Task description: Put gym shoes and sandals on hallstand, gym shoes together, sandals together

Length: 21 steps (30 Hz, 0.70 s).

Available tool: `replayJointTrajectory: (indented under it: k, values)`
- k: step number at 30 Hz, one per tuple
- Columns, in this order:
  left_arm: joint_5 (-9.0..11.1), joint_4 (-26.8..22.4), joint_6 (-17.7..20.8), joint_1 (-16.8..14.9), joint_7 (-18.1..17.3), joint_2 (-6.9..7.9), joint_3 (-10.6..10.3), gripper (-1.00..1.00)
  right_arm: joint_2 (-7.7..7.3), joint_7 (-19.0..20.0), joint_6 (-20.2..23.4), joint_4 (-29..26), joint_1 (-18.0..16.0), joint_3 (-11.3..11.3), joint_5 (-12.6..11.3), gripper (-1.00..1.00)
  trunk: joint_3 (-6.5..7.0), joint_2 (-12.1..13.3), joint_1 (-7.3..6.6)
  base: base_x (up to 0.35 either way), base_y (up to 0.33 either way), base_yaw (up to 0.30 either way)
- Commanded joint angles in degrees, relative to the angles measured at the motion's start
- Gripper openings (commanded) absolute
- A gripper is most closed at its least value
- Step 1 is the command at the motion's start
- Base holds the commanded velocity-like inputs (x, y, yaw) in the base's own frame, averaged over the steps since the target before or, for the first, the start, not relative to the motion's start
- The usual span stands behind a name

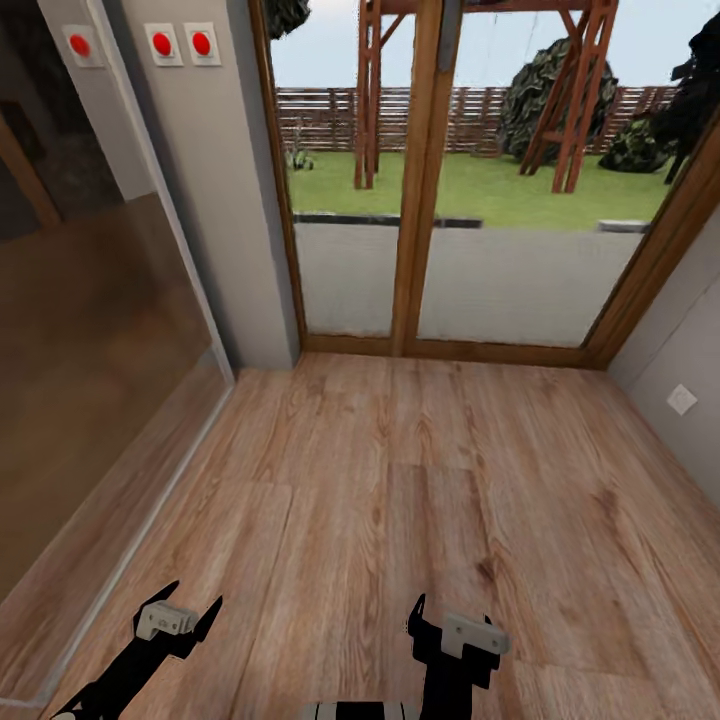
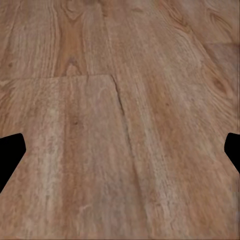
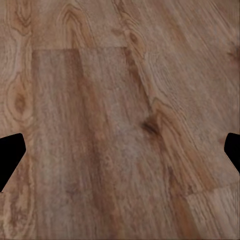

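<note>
The gym shoes, the sandals and the hallstand are out of view. Warm brown plank corridor floor (image 1: pixel 400 500) stretches ahead of me to a glazed door. My left gripper (image 1: pixel 185 608) hangs low over the floor at the near left, open, with nothing between its black fingers. At the near middle my right gripper (image 1: pixel 445 618) is open and empty too. In the left wrist view the left gripper (image 2: pixel 120 150) has bare floor planks (image 2: pixel 120 100) between its spread fingertips. The right wrist view shows the right gripper (image 3: pixel 120 150) the same way over the floor (image 3: pixel 100 125).
A wood-framed glass double door (image 1: pixel 415 200) closes the corridor's far end, with a garden behind it. A grey wall with red buttons (image 1: pixel 182 45) and a large glossy panel (image 1: pixel 90 330) run along the left. A grey wall with a white socket (image 1: pixel 682 399) stands at the right.
</note>
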Motion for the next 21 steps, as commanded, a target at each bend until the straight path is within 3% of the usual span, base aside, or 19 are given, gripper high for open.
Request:
replayJointTrajectory:
  k: [1,21]
  values:
    - [-0.5,0.0,-0.3,0.0,-0.2,-0.04,0.2,1.0,-0.02,-0.3,-0.1,0.0,-0.1,0.1,-0.3,1.0,-0.04,0.0,-0.01,0.001,-0.001,-0.286]
    - [-0.4,0.9,-0.4,0.0,-0.2,-0.02,0.3,1.0,-0.02,-0.3,-0.1,0.0,-0.1,0.1,-0.4,1.0,-0.04,0.0,-0.01,0.0,0.0,-0.288]
